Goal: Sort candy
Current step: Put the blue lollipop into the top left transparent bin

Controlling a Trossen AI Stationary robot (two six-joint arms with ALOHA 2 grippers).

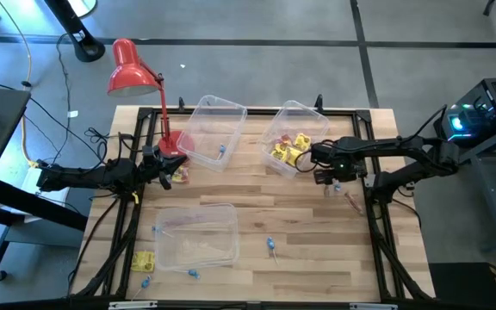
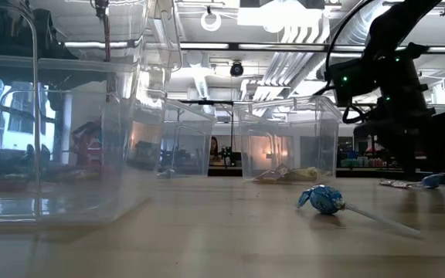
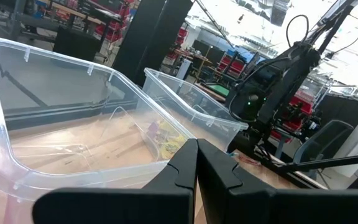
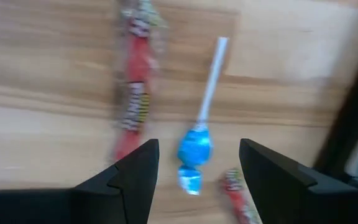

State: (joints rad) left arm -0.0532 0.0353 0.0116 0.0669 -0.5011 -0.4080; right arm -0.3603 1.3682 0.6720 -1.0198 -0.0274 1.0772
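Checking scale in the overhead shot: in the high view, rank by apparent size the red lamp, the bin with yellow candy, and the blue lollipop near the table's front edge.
1. Red lamp
2. Bin with yellow candy, fairly close to the lamp overall
3. Blue lollipop, by far the smallest

My right fingers (image 4: 272, 180) are matt black plastic with smooth faces. Between them lies a blue lollipop in crinkled glossy wrap (image 4: 194, 149) on a smooth white stick. At ten o'clock from it lies a slim red stick candy in shiny film (image 4: 132, 99). The pale wooden table (image 4: 278, 56) shows a smooth, faintly grained finish. The clear plastic bins (image 3: 61, 112) look thin, glossy and see-through.
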